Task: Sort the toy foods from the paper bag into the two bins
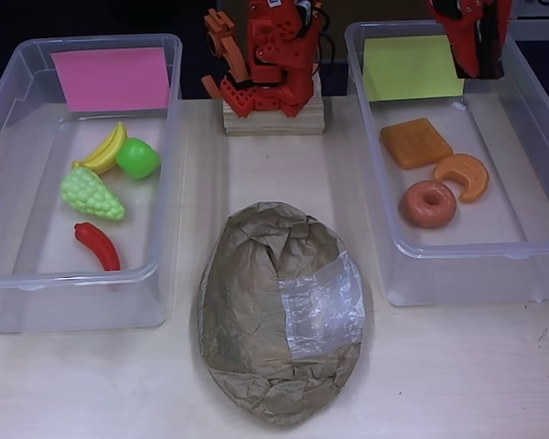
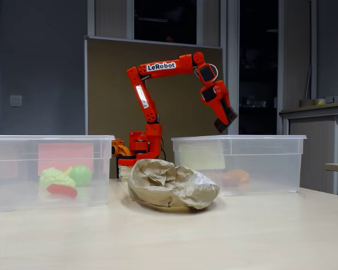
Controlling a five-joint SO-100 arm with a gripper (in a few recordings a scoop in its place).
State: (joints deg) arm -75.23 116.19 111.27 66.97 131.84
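1. The paper bag [image 1: 279, 313] sits near-centre on the table [image 1: 457, 384], between the two bins. It is crumpled brown paper with a clear window patch [image 1: 321, 304] on its right side in the overhead view. It looks light and soft, likely to buckle under a pinch, and whatever is still inside cannot be made out.
2. Judging by that, a raised fold of paper along the top would be the better hold; the window film looks slick.
3. Left of the bag, the pink-labelled bin [image 1: 0, 283] holds the yellow bananas [image 1: 105, 151], green apple [image 1: 138, 158], pale grapes [image 1: 91, 193] and red chili [image 1: 97, 246]. All look like hard, smooth, light plastic, so rounded ones such as the apple could squirt out of a pinch.
4. Right of the bag, the yellow-green-labelled bin [image 1: 540, 247] holds the orange waffle [image 1: 415, 143], croissant [image 1: 464, 176] and brown donut [image 1: 428, 203]. The flat waffle offers parallel edges, and the donut its rim.
5. Up at the far right, the gripper [image 2: 226, 120] hangs above the far end of that right bin, pointing down. Its jaws are shut, with nothing visible between them in either view.
6. The red arm's base [image 1: 273, 87] stands on a wooden block at the far side, between the bins.
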